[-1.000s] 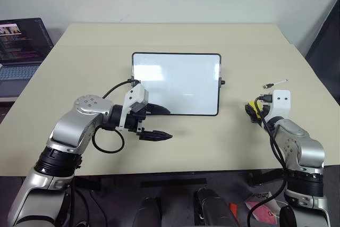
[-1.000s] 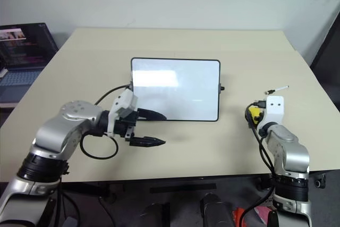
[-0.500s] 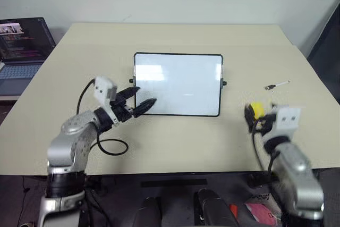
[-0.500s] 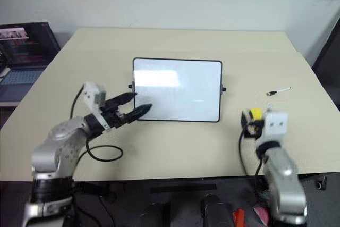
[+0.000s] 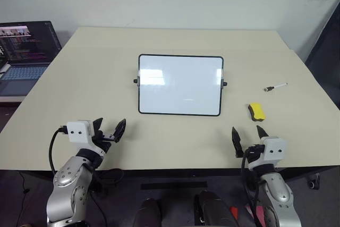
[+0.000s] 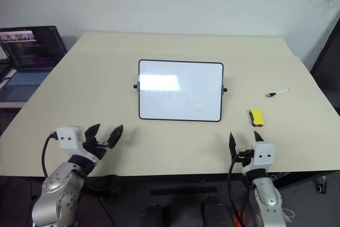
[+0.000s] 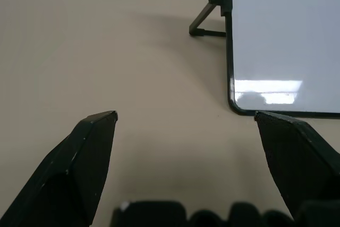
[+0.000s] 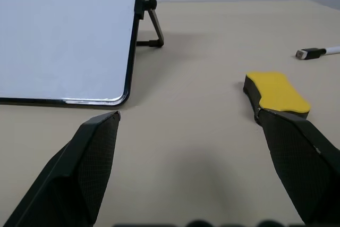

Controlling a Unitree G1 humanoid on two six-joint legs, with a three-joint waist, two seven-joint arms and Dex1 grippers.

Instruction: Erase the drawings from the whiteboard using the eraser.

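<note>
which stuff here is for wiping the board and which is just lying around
For the job:
whiteboard, standing mid-table, looking clean
yellow eraser, lying on the table to its right

Just lying about:
marker pen, beyond the eraser
laptop, off the table's left edge

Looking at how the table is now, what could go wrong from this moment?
1. The whiteboard stands on a small folding leg, so a push from an arm might tip or slide it.
2. The eraser lies free on the table, just ahead of the open right gripper; a forward move could knock it away.
3. The marker pen lies loose beyond the eraser and may roll if bumped.
The open left gripper holds nothing.
</note>
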